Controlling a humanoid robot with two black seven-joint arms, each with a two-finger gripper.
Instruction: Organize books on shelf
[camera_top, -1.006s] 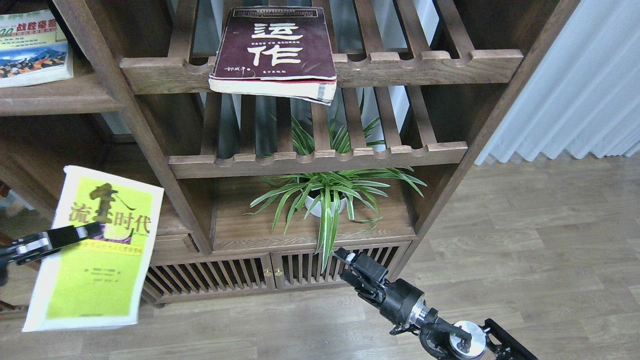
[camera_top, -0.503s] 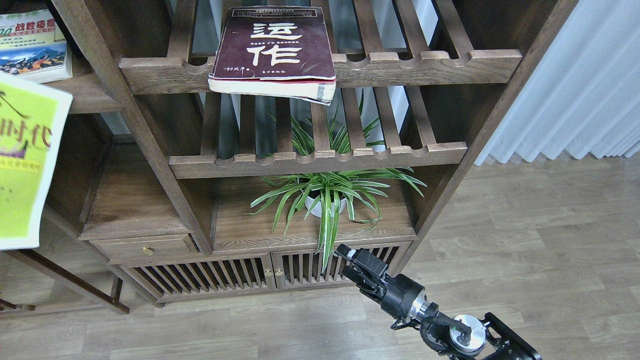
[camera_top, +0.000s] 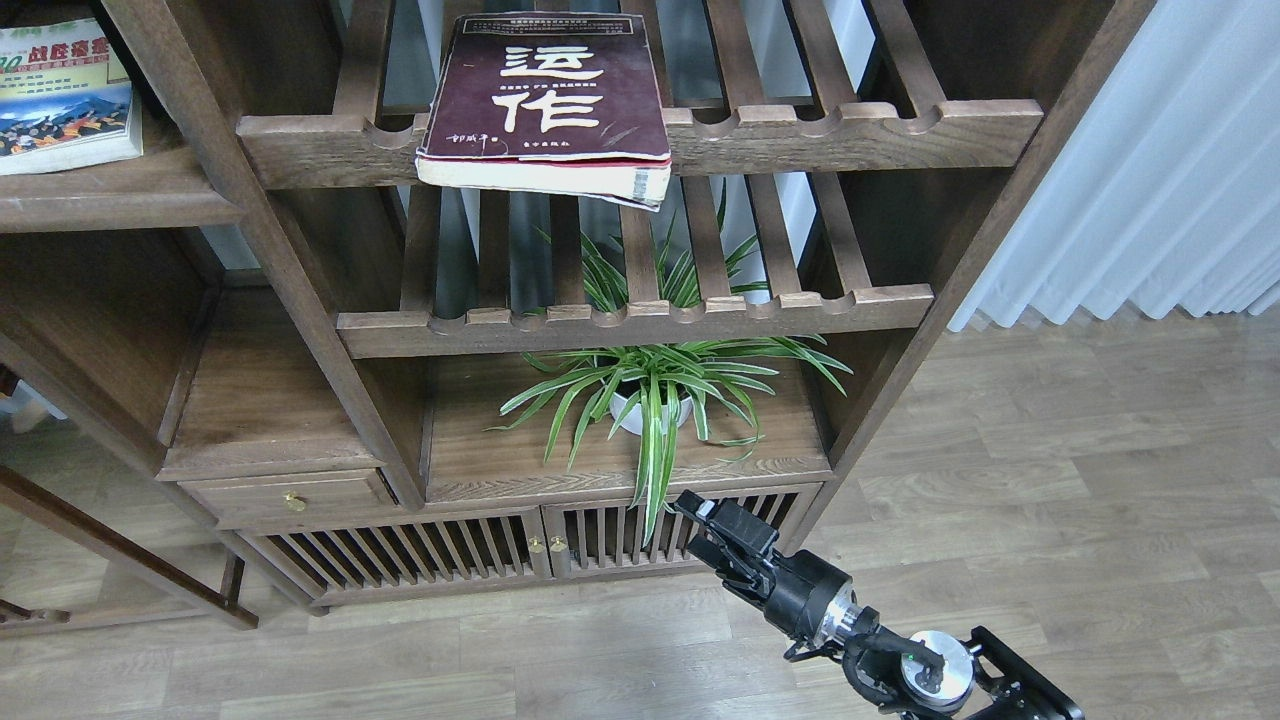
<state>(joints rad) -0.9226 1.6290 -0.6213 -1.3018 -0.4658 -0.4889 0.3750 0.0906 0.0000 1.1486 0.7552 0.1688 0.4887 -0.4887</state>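
Maroon book (camera_top: 548, 100) with big white characters lying flat on the upper slatted rack (camera_top: 860, 125), front edge hanging just past the notched front rail, a few pages sagging at the front right corner. Over at the far left, the smaller picture-cover book (camera_top: 62, 95) resting flat on the solid dark-brown shelf (camera_top: 110, 200), close to its rounded front edge, cut off by the left border of the view. Well apart, those two, with an upright post between them. Below the maroon book, a second slatted rack (camera_top: 640, 320), bare. Under that, a spider plant in a white pot (camera_top: 650, 395) on a flat board, leaves spilling over the front edge. Lower still, slatted cabinet doors (camera_top: 480, 550) and wood-look floor (camera_top: 1050, 480). Right gripper (camera_top: 700, 525) hovering low in front of the cabinet doors, near the drooping leaf tips, holding nothing, fingers spread apart. Left gripper out of view.
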